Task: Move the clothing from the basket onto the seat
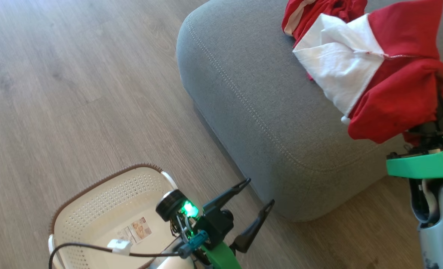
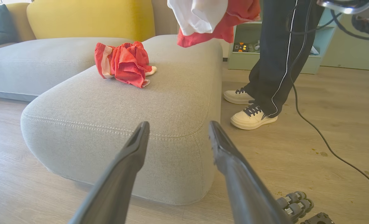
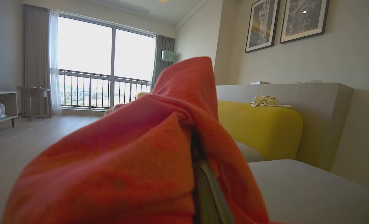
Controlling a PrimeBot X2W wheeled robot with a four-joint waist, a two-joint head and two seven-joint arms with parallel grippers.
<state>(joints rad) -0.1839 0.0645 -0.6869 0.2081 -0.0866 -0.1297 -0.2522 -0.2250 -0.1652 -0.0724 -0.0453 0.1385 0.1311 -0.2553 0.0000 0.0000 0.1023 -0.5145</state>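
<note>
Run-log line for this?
right gripper: holding garment over seat | left gripper: open | second garment: on seat | basket: no clothes visible

Soft cloth clothing [image 1: 393, 86], woven fabric seat [image 1: 251, 97], perforated plastic basket [image 1: 105, 201]

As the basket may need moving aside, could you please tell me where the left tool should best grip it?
Probably the white handle beside the open left tool, approached from above, with one finger inside the basket and one outside. It stands upright and open-topped, and its rim there looks thin enough to pinch.
</note>
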